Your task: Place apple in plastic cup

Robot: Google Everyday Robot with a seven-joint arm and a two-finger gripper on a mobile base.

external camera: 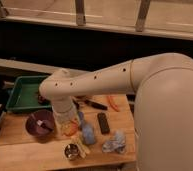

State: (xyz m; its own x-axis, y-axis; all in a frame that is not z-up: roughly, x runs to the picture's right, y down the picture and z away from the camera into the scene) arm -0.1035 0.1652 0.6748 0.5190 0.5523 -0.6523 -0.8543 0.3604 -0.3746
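Arm: my arm [140, 80] comes in from the right; elbow bends over the left part of the wooden table [20, 147]; the wrist drops toward the tabletop
Gripper: my gripper [67, 121] sits at the end of the wrist, just right of the bowl [31, 127]; spread or pressed together, I cannot tell; the wrist hides it
Apple: apple [70, 129] shows as an orange-yellow patch right under the gripper; held or merely resting, cannot tell
Plastic cup: plastic cup [88, 134] dull blue; just right of the apple; the apple is outside it
Metal cup: metal cup [71, 151] shiny; in front of the apple, near the table's front edge
Black bar: black bar [103, 122] flat on the table, right of the plastic cup
Green tray: green tray [20, 95] at the left rear, behind the bowl
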